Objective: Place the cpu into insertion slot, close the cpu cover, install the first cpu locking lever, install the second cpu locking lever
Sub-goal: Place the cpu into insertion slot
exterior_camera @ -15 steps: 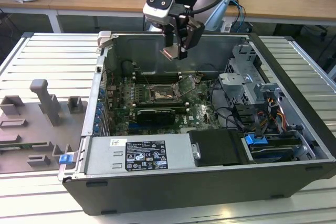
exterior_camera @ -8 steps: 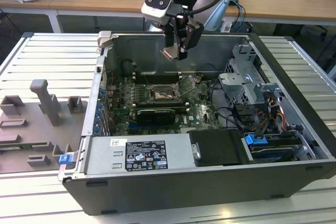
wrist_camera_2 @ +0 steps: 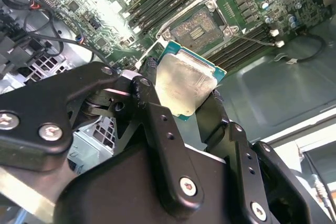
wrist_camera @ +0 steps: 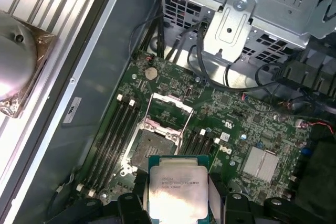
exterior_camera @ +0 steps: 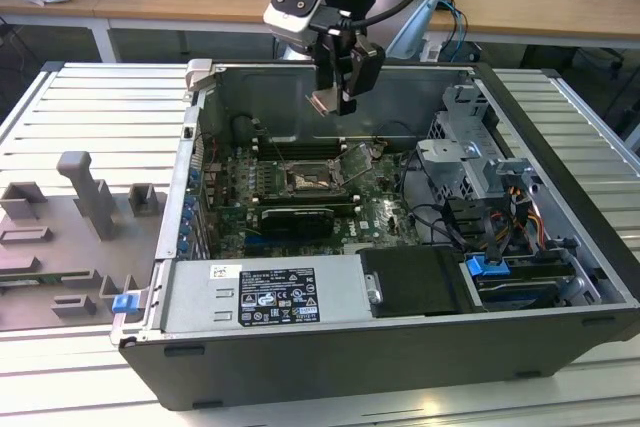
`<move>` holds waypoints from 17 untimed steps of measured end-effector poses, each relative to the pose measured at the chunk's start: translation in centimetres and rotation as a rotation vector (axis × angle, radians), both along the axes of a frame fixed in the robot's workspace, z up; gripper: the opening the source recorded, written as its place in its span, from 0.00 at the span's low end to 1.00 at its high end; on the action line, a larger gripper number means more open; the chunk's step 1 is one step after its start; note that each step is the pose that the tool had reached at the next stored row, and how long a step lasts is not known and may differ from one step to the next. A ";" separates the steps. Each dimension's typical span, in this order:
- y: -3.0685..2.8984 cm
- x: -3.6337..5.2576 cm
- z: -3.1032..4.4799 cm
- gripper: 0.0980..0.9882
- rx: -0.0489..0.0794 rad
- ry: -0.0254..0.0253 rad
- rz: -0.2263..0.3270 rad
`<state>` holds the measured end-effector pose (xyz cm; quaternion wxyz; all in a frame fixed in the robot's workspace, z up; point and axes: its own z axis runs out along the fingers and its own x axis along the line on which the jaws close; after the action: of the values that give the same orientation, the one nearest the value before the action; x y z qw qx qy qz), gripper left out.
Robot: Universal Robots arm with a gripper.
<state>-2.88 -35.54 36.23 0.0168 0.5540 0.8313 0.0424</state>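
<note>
Two fingers (wrist_camera_2: pixel 152 103) clamp one cpu (wrist_camera_2: pixel 186 82) above one empty insertion slot (wrist_camera_2: pixel 197 30), its one cpu cover (wrist_camera: pixel 170 102) standing open.

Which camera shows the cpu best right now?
The first wrist view: the cpu faces that camera squarely, nearly its whole face showing. The second wrist view shows it tilted, partly behind the gripper holding it. The exterior view shows it small, over the open case.
</note>
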 end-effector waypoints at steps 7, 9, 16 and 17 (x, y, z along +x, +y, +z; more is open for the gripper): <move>0.01 0.00 -0.12 0.50 0.000 0.0000 -0.043; 0.00 0.00 -0.18 0.50 0.000 0.0000 -0.043; 0.01 0.00 -0.46 0.50 -0.001 0.0000 -0.061; 0.01 0.00 -0.49 0.50 -0.001 0.0000 -0.069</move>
<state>-2.89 -35.53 35.74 0.0185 0.5825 0.8116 0.0414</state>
